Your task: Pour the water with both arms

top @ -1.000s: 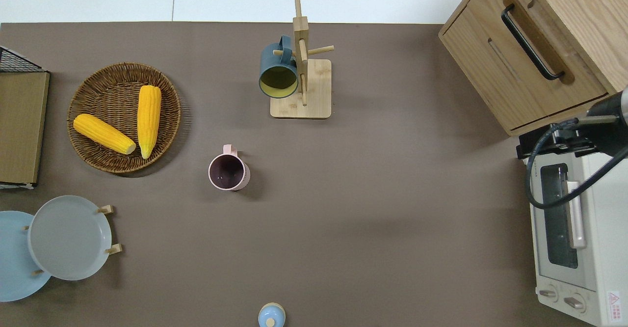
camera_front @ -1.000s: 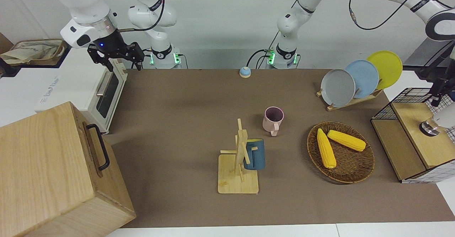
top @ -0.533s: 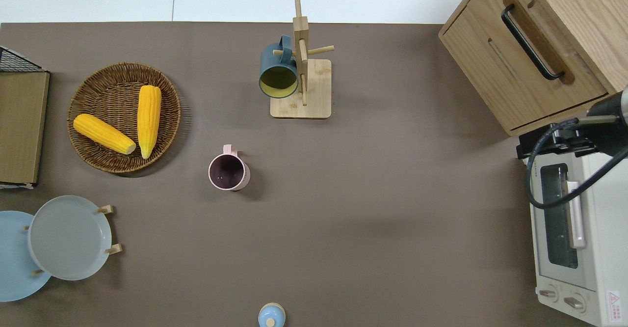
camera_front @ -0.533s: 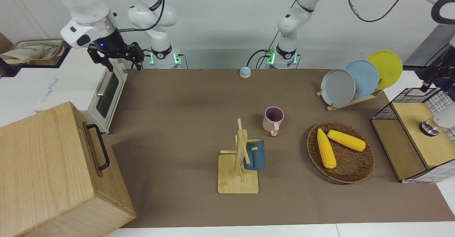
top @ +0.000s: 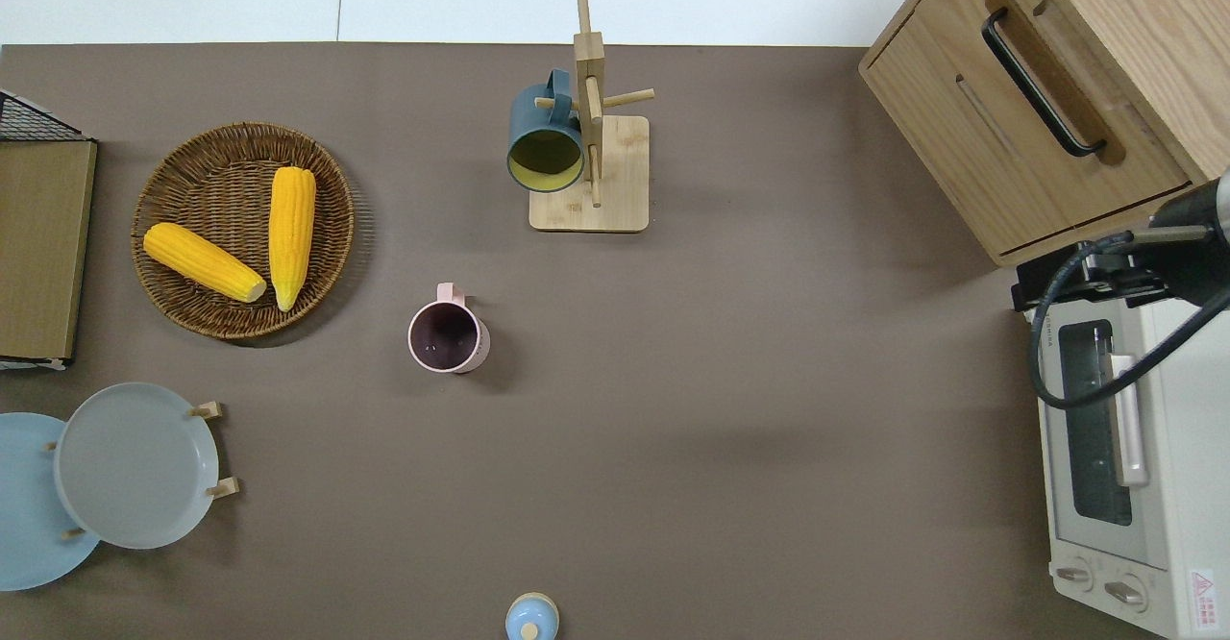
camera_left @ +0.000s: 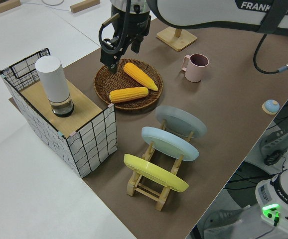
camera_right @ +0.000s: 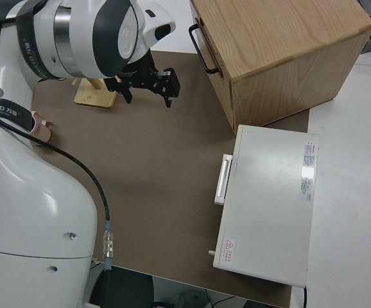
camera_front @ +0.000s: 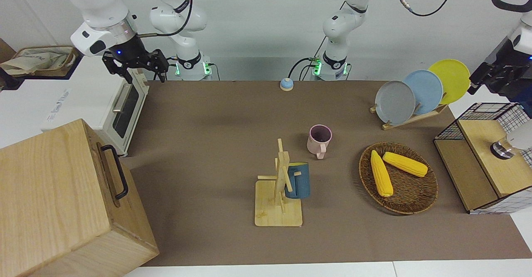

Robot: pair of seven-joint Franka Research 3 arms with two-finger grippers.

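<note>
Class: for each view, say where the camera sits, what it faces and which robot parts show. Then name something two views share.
Front: across the table, facing the robots; shows the right pincer and left pincer.
Overhead: above, looking straight down at the table; only the right arm's wrist at one edge.
Left side: raised at the left arm's end, looking along the table; left arm.
Right side: above the right arm, looking along its reach.
Shared: front and overhead both show the pink mug.

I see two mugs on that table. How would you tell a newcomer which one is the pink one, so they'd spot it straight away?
Start at the round wicker basket holding two corn cobs. Beside it, toward the table's middle, the pink mug stands alone and upright on the brown mat, handle pointing away from the robots. The dark blue mug instead hangs sideways on the wooden mug tree.
</note>
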